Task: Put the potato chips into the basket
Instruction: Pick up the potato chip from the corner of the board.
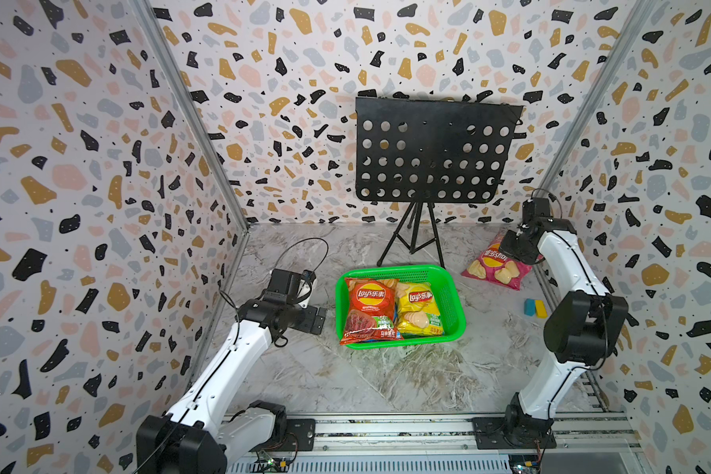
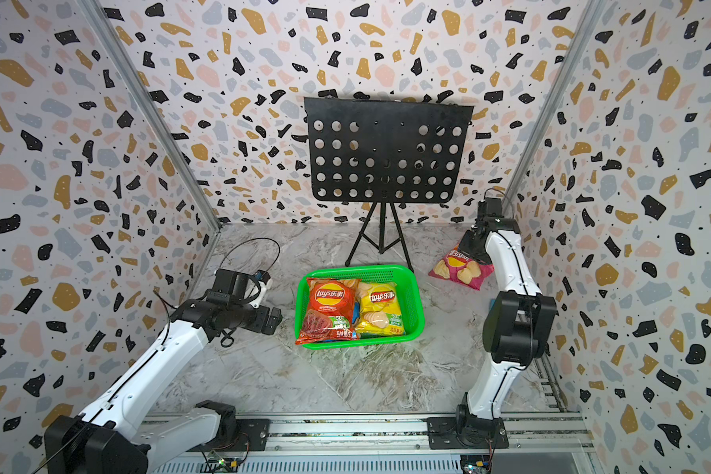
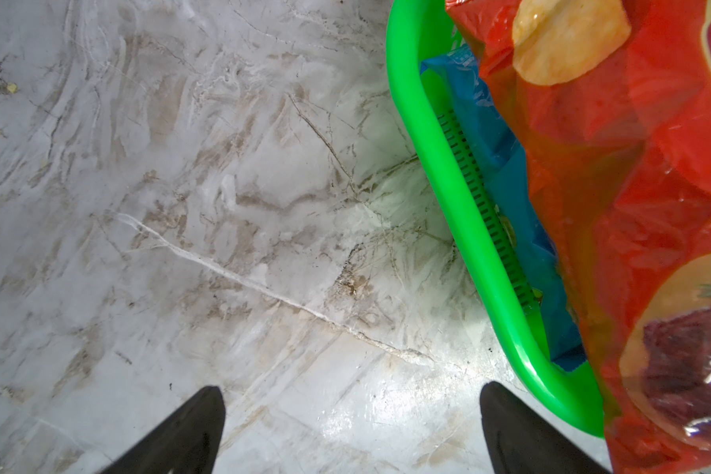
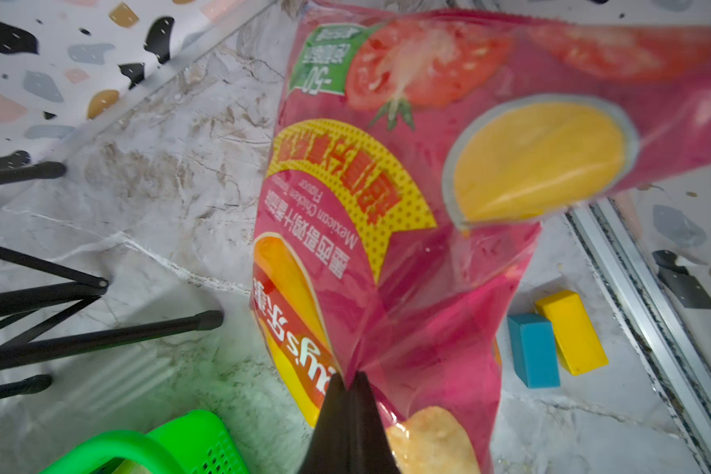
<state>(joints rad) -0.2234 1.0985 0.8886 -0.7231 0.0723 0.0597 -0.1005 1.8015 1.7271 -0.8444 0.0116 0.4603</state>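
Grey marble-print tabletop (image 1: 386,381), terrazzo walls (image 1: 79,184) on three sides, black perforated stand (image 1: 432,152) far centre. Right gripper (image 4: 349,375) clamped on pink bag (image 4: 386,246); left gripper (image 3: 352,385) jaws apart beside basket (image 1: 454,303).

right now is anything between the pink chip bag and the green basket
No object lies on the bare marble tabletop between the pink bag, pinched by the right gripper, and the basket. The stand's legs are close to its far rim. Inside, the red bag and yellow bag already cover the floor.
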